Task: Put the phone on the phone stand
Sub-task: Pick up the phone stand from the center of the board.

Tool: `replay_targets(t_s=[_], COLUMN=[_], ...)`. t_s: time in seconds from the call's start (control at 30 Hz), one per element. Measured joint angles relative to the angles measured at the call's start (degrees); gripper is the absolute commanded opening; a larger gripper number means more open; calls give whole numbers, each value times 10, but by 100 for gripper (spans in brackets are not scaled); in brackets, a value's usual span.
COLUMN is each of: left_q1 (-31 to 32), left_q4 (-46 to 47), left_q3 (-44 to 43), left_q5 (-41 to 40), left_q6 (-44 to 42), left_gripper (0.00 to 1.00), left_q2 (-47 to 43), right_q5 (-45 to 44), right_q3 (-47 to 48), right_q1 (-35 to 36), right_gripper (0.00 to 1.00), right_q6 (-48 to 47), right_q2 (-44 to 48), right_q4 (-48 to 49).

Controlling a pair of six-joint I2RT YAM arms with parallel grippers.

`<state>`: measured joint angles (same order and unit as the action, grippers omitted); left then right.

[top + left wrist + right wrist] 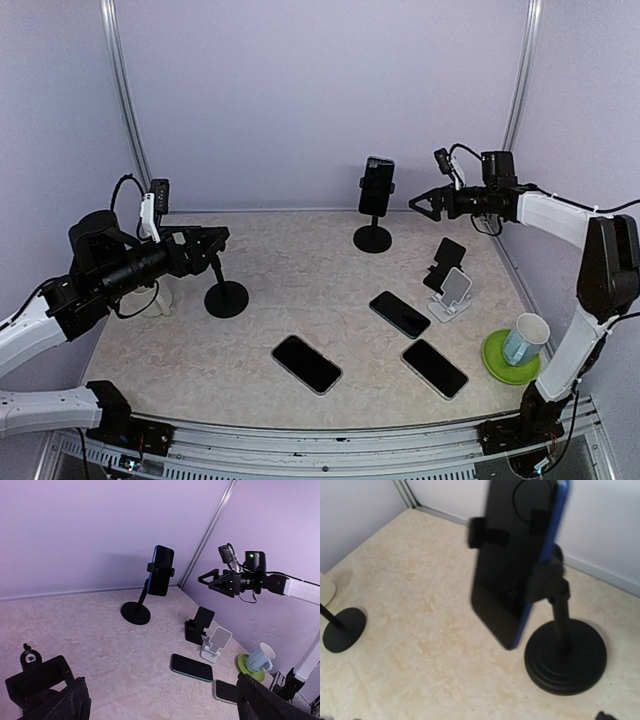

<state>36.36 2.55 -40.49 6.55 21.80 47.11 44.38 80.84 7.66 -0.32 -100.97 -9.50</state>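
The phone (377, 184) is sitting upright, clamped in the stand (373, 238) and seemingly needing no support, so your right tool (418, 203) is hanging wide open just right of the stand, touching nothing, and your left tool (218, 245) is moving, open, well left of it.

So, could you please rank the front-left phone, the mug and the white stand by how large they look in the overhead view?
1. Front-left phone, clearly the largest.
2. Mug and white stand: they look about alike, so I won't rank them.
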Motion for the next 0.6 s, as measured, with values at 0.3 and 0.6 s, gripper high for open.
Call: replay_targets(t_s=[0.3,0.6], left_q1=[-51,-105], left_q4=[-49,-67], left_q3=[34,68], left_q5=[-73,-119], left_q6=[34,68], left_gripper=[99,85], left_q2=[-34,-47], right_q5=[-63,-89], right_q3=[-80,-87], right_q1=[82,136], right_gripper=[100,100], right_q6=[-15,-16], right_q2=[91,104], right_q4=[25,30])
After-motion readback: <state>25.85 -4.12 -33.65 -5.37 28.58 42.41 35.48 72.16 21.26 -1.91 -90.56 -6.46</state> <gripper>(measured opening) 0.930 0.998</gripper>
